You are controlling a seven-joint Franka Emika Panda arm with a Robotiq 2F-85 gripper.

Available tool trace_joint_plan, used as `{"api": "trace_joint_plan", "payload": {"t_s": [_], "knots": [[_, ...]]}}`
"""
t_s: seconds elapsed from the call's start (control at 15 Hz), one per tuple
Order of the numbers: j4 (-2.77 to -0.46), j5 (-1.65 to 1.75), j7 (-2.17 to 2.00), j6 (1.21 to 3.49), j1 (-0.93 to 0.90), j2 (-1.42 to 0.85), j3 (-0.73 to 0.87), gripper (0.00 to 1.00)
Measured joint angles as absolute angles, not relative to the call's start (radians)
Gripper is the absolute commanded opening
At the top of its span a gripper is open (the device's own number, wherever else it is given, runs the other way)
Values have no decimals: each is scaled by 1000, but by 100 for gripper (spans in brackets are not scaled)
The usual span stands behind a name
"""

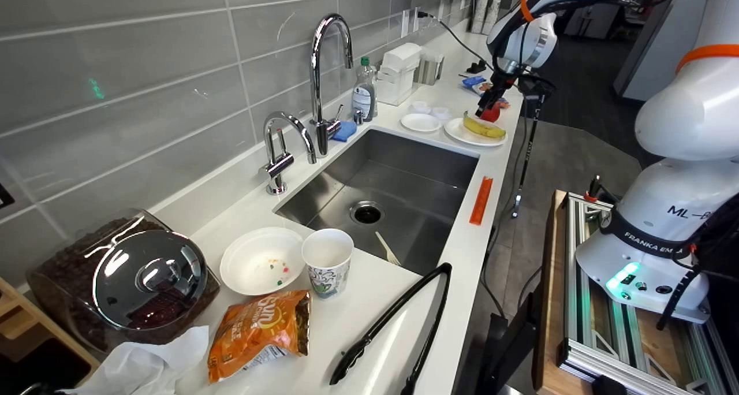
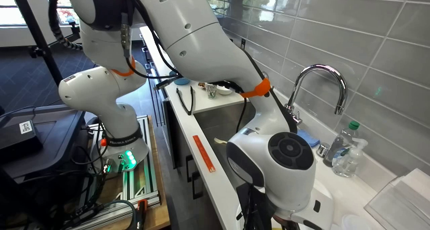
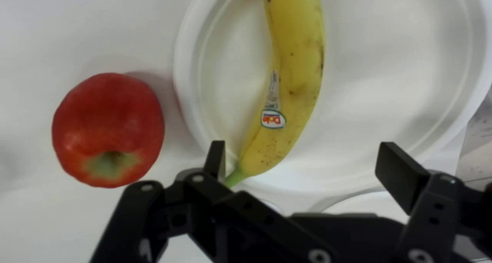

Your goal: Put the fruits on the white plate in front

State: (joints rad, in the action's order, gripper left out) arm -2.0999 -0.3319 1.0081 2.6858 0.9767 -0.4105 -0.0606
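In an exterior view, clock centred on the sink [image 1: 399,201]: pale fork [image 1: 385,246] inside, 5 o'clock from the drain [image 1: 367,212]. Tall chrome faucet [image 1: 316,83] at 11, shorter tap [image 1: 279,165] at 10. Green-capped bottle [image 1: 364,96] at 12, white box [image 1: 398,78] beyond it; blue cloth or sponge [image 1: 344,131] at 11, between bottle and tall faucet. Small white dish [image 1: 420,122] at 1. Orange strip [image 1: 481,201] flat on the tabletop [image 1: 358,305] at 3. Black tongs [image 1: 398,307] at 6 — spread, ends away from the sink. White bowl [image 1: 253,256] at 8 — coloured bits [image 1: 280,282] inside. Upright patterned cup [image 1: 328,268] just beside it at 7; orange snack bag [image 1: 260,332] also 7, further out. Lidded jar [image 1: 127,282], dark contents, between 8 and 9.
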Motion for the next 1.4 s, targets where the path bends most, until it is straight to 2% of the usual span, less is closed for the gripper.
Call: {"api": "trace_joint_plan", "payload": {"t_s": [0.53,1.4], "knots": [[-2029,-421,831,2758,961,-396,-8,100],[-1776,-154,260,2792,793,-664,208,100]]}}
